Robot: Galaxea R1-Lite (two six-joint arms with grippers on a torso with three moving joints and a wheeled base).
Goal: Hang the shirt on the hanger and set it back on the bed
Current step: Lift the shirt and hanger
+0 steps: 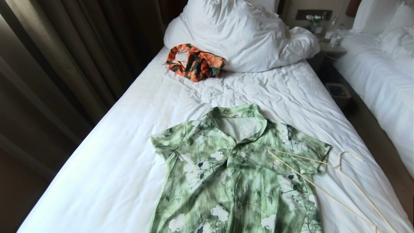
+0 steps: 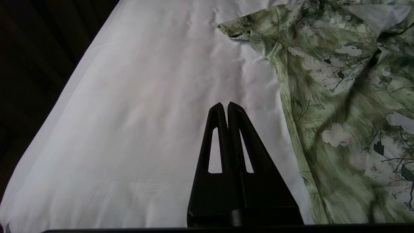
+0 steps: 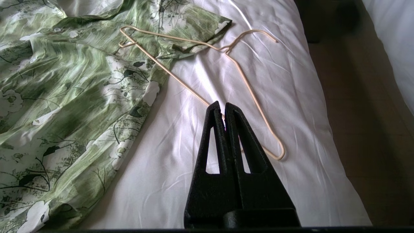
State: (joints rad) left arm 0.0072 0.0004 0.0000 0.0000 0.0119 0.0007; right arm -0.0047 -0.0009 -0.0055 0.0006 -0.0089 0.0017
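Right wrist view: my right pincer, jaws closed and empty, hovers over the hanger, which lies slantwise partly on the shirt, partly on the bed; my left pincer, closed, is farther.

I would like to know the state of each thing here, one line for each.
shirt: lying flat on the bed, front up, collar open, not on the hanger.
hanger: lying empty, one corner on the shirt's sleeve, the rest on the sheet.
bed: sheet wrinkled.
orange garment: crumpled beside the pillow.
left hand: shut, empty.
right hand: shut, empty.
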